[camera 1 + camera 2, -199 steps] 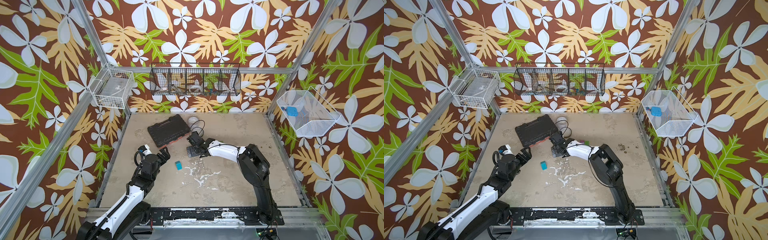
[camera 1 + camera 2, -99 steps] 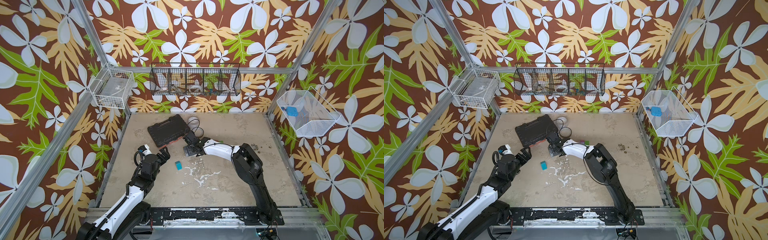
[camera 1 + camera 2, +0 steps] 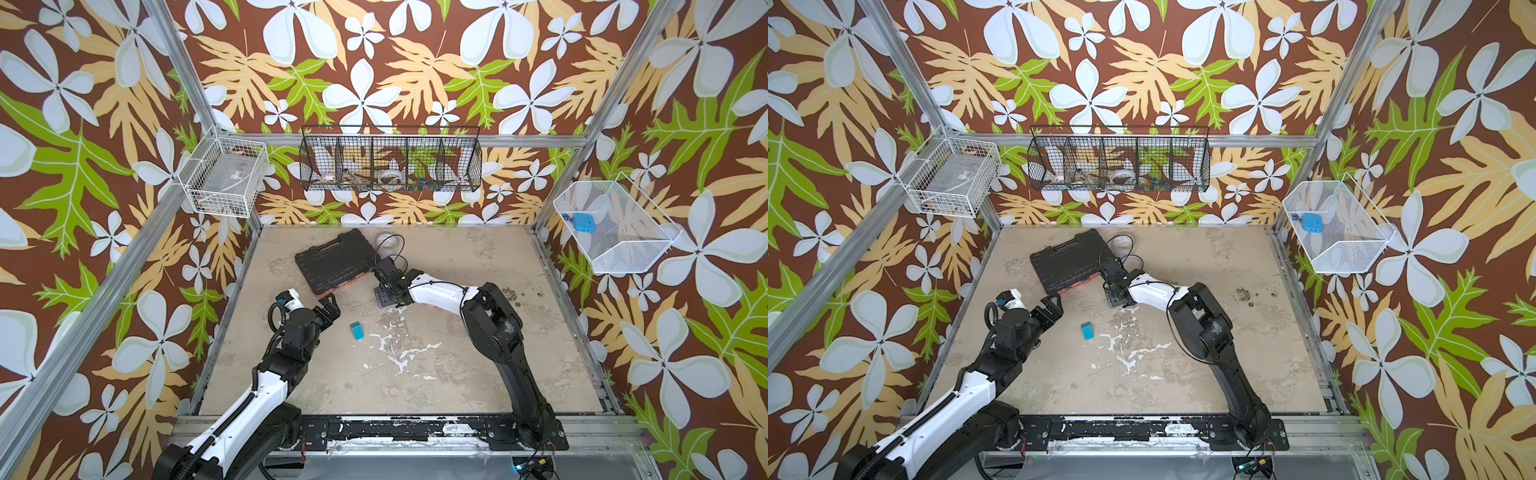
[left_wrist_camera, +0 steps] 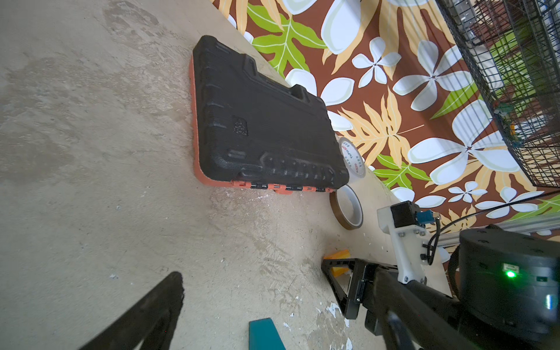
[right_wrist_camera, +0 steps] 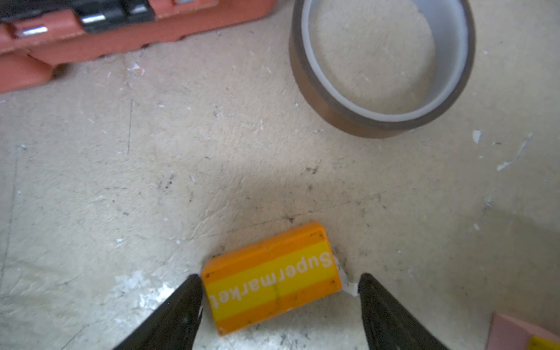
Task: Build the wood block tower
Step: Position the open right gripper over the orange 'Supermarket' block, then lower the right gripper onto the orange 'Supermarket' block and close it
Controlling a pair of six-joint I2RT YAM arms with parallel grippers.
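Beige worktable (image 3: 457, 374), enclosed by leaf-patterned walls, carries no stack in any view, so the tower is judged not yet begun and all stacking remains. Black tool case (image 3: 332, 262), the largest item, lies toward the far side and serves as reference. Left gripper (image 3: 330, 305) hovers just off the case's near corner, jaws spread wide and empty. Right gripper (image 5: 279, 278) is lowered near the case's latch edge, jaws parted astride an orange block (image 5: 269, 283) marked "Supermarket"; one finger meets the block's end and a gap shows at the other, so no clamp is made. Brown tape roll (image 5: 381, 66) sits just beside a corner of the case. Teal block (image 3: 356, 331) lies loose on the table, apart from the case on its near side. Pink block (image 5: 515, 333), only a corner visible, lies farther from the case than the orange block
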